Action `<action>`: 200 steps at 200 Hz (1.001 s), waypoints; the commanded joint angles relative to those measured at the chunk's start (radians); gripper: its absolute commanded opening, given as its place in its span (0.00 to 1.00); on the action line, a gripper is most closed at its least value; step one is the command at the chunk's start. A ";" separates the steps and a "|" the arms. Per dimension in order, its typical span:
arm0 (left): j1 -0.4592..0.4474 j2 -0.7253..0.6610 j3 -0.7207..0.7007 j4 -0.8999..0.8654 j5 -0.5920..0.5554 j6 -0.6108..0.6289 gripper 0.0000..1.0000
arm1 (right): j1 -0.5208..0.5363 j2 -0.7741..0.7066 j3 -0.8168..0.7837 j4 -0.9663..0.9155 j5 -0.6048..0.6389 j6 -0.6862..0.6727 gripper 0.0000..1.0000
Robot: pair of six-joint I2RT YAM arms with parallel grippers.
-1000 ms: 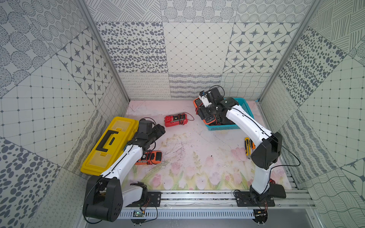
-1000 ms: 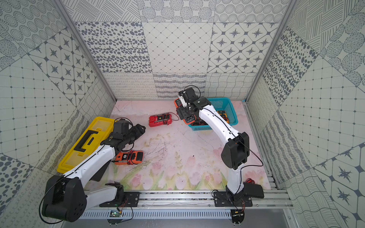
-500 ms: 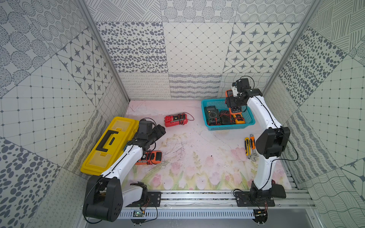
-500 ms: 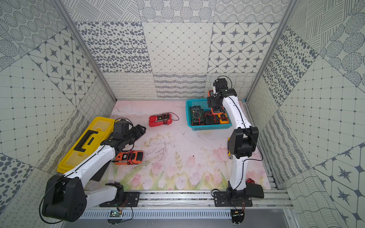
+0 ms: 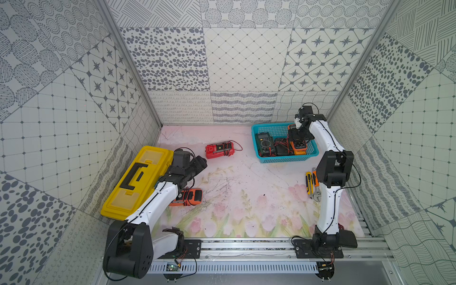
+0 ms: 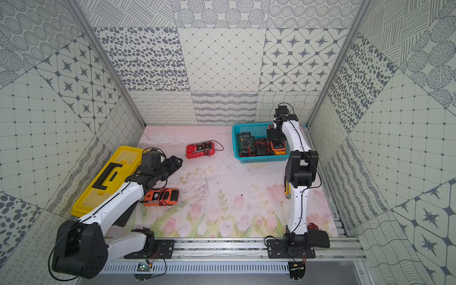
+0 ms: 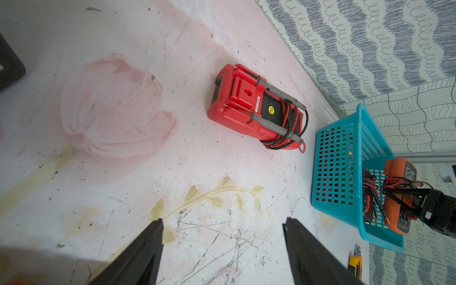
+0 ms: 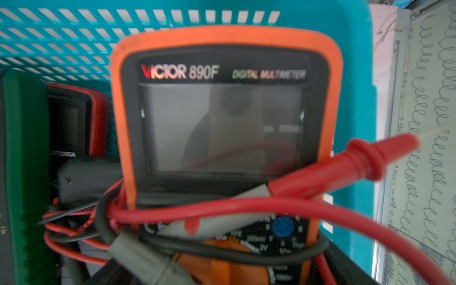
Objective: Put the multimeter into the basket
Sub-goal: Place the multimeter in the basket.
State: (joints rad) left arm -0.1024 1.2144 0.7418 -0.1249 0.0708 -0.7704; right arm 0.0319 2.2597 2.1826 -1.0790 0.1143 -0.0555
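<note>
Left arm [image 5: 158, 202] and right arm [image 5: 329, 209]: white link shells, black joint housings, thin black cable routed along each. Black base plates [image 5: 303, 249] screwed to aluminium rail [image 5: 246, 246]. Tapered black fingers [image 7: 145, 256].

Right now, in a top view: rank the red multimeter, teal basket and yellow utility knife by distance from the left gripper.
1. red multimeter, just beyond the left gripper, back centre.
2. basket, back right corner.
3. utility knife, far right, nearer the front than the basket.
</note>
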 commanded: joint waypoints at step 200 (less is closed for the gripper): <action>0.004 0.029 0.016 -0.010 0.018 0.011 0.82 | -0.035 0.062 0.048 -0.046 -0.063 0.088 0.98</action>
State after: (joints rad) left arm -0.1024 1.2438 0.7525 -0.1467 0.0750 -0.7643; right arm -0.0040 2.3569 2.2013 -1.0904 0.0349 0.0151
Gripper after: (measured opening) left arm 0.816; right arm 0.983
